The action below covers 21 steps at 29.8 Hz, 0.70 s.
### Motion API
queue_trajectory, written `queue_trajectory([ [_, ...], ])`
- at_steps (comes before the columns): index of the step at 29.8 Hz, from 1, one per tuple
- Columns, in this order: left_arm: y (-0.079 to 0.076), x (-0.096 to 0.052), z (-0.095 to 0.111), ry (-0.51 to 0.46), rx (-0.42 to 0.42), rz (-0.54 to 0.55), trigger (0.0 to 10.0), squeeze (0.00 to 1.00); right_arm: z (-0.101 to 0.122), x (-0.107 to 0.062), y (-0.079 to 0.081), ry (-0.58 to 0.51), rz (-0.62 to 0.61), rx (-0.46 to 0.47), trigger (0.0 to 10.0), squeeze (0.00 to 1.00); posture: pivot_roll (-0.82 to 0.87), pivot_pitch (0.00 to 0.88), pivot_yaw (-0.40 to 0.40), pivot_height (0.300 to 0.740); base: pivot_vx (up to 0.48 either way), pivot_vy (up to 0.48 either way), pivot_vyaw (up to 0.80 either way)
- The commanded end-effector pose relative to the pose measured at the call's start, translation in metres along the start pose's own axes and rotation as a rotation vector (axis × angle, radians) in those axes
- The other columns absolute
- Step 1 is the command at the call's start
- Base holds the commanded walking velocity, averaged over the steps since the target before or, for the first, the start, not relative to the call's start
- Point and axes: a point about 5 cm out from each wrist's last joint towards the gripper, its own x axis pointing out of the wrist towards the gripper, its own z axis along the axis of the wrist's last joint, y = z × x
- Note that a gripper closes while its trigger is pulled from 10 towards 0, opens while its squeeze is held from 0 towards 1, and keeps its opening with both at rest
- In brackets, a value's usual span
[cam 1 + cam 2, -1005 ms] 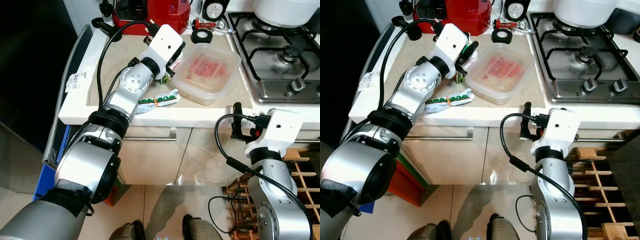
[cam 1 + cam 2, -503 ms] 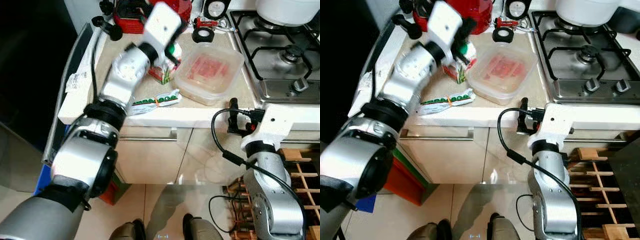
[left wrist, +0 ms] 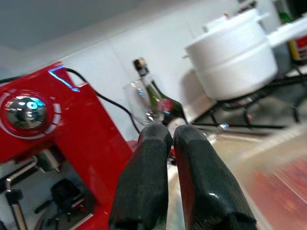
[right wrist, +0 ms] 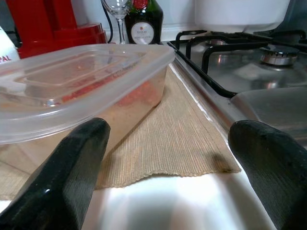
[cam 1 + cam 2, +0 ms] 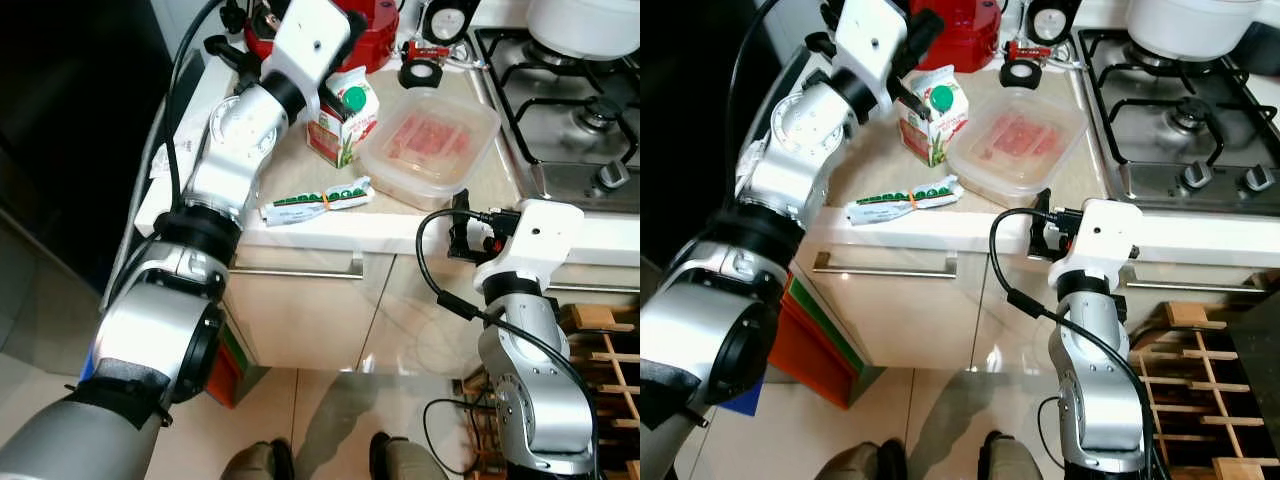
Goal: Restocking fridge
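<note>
Left eye view: lidded plastic container (image 5: 432,150) holds red food.

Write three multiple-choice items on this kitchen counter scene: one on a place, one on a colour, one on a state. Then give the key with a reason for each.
1. Where does the flat green-and-white packet lie?
A. On the stove
B. Near the counter's front edge, before the carton
C. Inside the plastic tub

2. What colour is the round cap on the small white carton with green print?
A. Green
B. Blue
C. Yellow

3. How does the right gripper stand?
A. Shut on the tub
B. Open, at the counter's edge facing the clear lidded plastic tub
C. Shut on the packet

Key: 1 B, the eye views show the packet on the white counter by its edge, in front of the carton. 2 A, the cap is plainly green. 3 B, the right wrist view shows its two fingers wide apart, with the tub ahead and nothing gripped.
</note>
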Motion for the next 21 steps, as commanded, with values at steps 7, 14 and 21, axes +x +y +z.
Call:
queue_trajectory([
  [7,-0.006,-0.007,-0.005,-0.015,0.03,0.002,10.0,1.0,0.005,-0.01,0.006,-0.029,0.075,0.025,10.0,0.0,-0.25,0.104,0.049,0.74,0.0,0.0,0.0],
  [14,-0.01,-0.006,-0.009,-0.007,0.053,-0.004,10.0,1.0,0.001,-0.016,0.005,-0.01,0.078,0.016,10.0,0.0,-0.25,0.116,0.054,0.74,0.0,0.0,0.0],
  [21,-0.019,-0.003,-0.017,0.036,0.025,-0.043,10.0,1.0,0.003,-0.02,0.004,-0.008,0.065,0.018,10.0,0.0,-0.27,0.135,0.062,0.74,0.0,0.0,0.0],
])
